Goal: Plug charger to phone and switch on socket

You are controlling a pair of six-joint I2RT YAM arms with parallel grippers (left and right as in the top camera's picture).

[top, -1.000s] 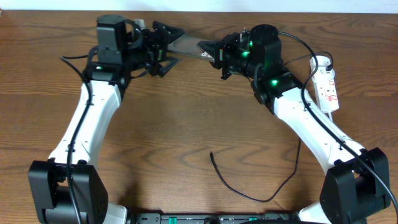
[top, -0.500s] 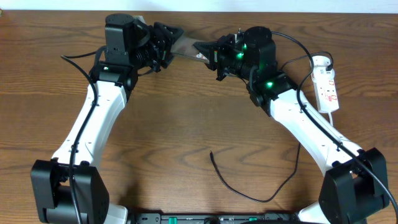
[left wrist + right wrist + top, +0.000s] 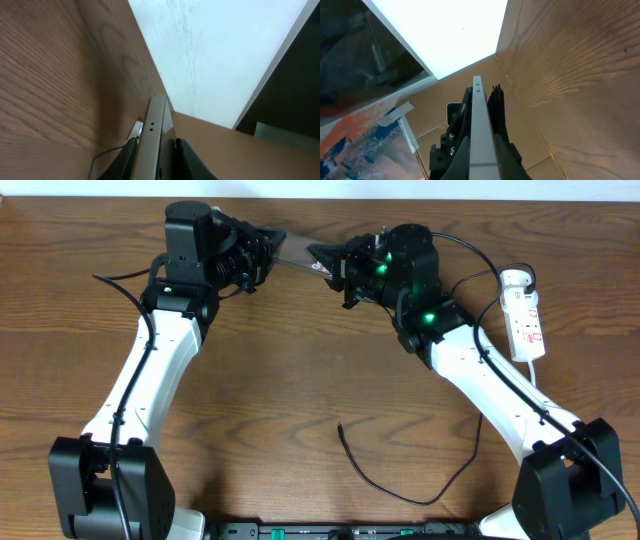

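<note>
I see the phone (image 3: 297, 250) with its long axis running left to right. My left gripper (image 3: 268, 246) and right gripper (image 3: 328, 260) each pinch one end.

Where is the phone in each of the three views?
Overhead: the phone is top centre, held between the left end effector and the right end effector.
Left wrist: phone bottom centre, edge-on.
Right wrist: phone bottom centre, edge-on.
Shared landmark: the wooden table.
</note>
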